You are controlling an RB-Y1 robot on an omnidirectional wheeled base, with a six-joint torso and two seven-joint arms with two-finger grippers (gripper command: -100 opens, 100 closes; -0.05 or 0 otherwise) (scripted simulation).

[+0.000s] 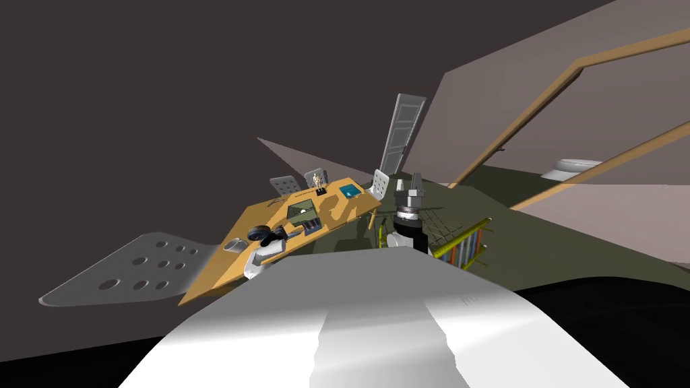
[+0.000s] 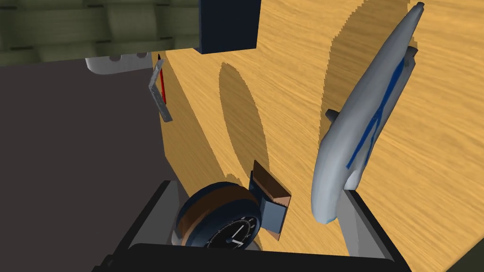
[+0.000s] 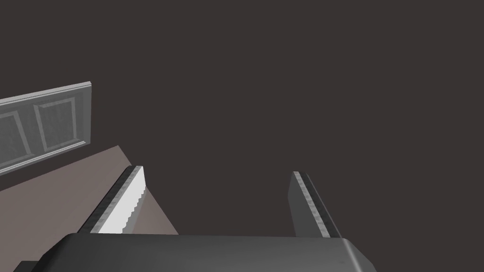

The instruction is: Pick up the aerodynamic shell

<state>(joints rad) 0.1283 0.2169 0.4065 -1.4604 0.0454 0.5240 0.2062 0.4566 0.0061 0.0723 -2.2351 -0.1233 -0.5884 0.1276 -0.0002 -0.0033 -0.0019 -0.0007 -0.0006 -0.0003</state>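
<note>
so, our l gripper (image 2: 260, 189) hangs spread over the desk (image 2: 293, 71)
grey blue-striped shell (image 2: 364, 123) just beside one finger, clock (image 2: 222, 222) between both; r gripper (image 3: 216, 170) spread too.

Rolled head camera looks down at the table (image 1: 215, 269) from afar; left wrist camera close above it

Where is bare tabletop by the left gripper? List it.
Free: wooden tabletop between the round clock and the grey shell, up to the dark blue box; also past the shell, away from the clock. Crowded: inside the open left gripper: clock, small brown block, shell tip.
</note>
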